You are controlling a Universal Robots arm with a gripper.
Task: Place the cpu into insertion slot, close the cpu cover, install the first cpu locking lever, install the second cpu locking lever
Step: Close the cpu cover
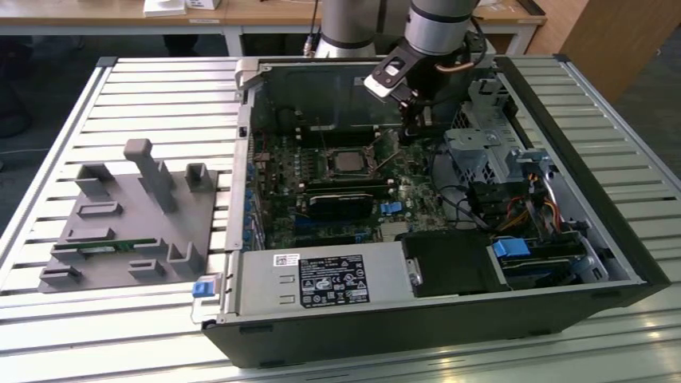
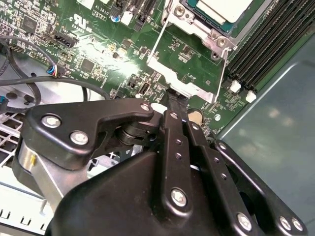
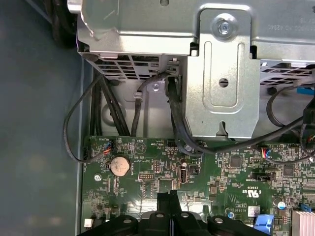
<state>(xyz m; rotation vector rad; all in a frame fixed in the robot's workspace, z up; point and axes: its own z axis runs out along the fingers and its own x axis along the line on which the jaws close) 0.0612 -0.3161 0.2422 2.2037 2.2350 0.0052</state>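
Note:
The cpu lies flat in the insertion slot on the green board, and its silver top shows in the second wrist view. The cpu cover is tilted up from the slot's side, with board showing through its window. A thin wire lever stands raised beside it. My gripper hangs just to the exterior view's right of the slot. The gripper has its fingers shut together, the tips resting against the cover's raised edge. In the first wrist view the gripper hovers over the board.
A metal drive cage with black cables stands close beyond the gripper. Memory slots run beside the socket. The labelled power supply box fills the case's near corner. A grey fixture sits outside the case on the slatted table.

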